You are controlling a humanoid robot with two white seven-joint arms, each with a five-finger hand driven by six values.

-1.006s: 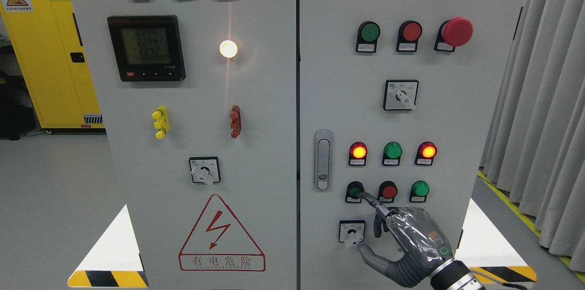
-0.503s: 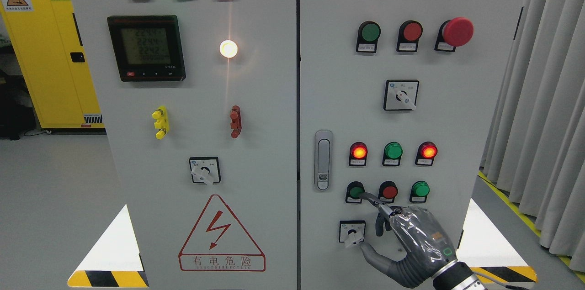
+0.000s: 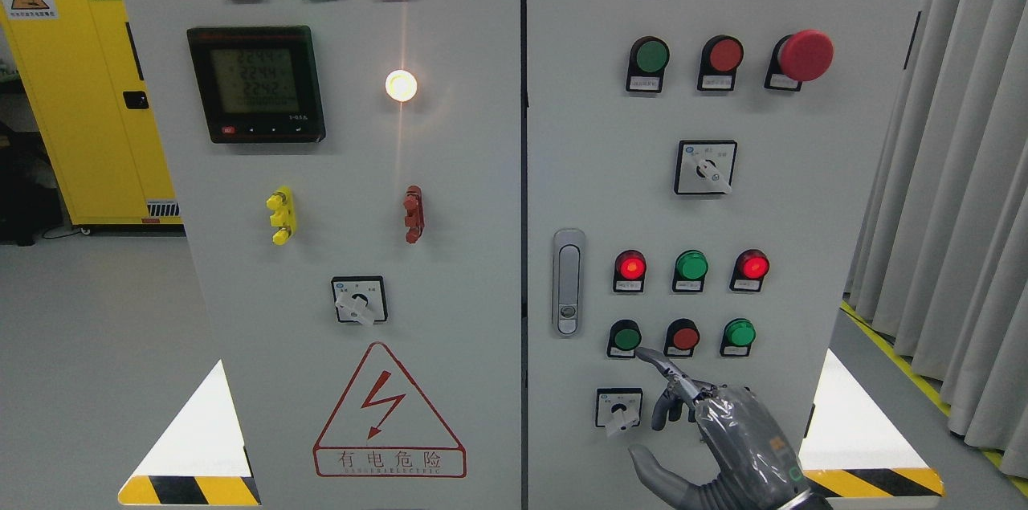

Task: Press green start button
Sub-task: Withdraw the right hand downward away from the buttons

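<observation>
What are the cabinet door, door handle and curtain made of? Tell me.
Cabinet door: likely painted sheet metal, judging by its flat, matte pale-grey face. Door handle: apparently metal, with a silvery satin sheen. Curtain: fabric, hanging in soft grey vertical folds.

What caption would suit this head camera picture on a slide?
Robot's right hand points its index finger just below the green start button on the grey control cabinet.
</observation>
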